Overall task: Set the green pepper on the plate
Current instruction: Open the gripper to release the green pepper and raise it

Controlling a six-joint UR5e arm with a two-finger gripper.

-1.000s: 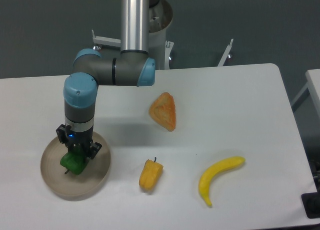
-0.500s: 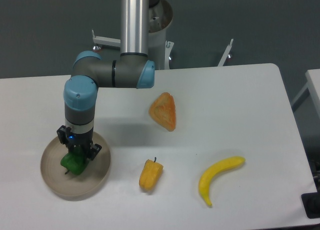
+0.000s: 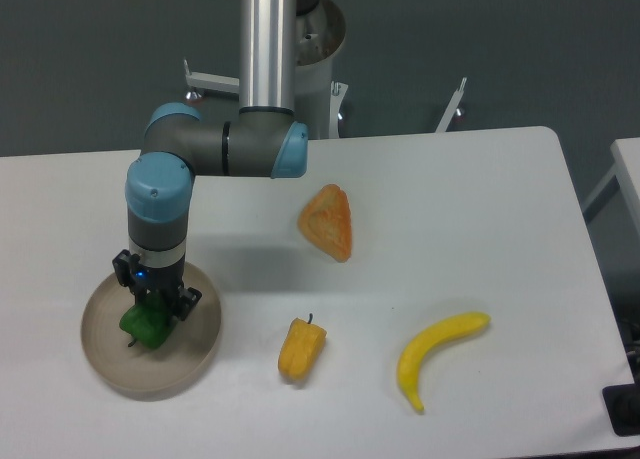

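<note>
Gripper (image 3: 152, 307) clamped on the green pepper (image 3: 144, 326), low over the beige plate (image 3: 198, 351); best lowered until seated near centre, then released gently and lifted straight up.

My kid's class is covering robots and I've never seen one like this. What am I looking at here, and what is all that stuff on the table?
This is one robot arm, filmed by a fixed camera looking down at a white table. The silver and blue tube is the arm; its end effector, a two-finger clamp, points straight down. It sits over a round tan plate and appears closed around a green pepper resting on or just above the plate. Elsewhere on the table lie a yellow-orange pepper, a banana and an orange wedge-shaped item, none being touched.
</note>
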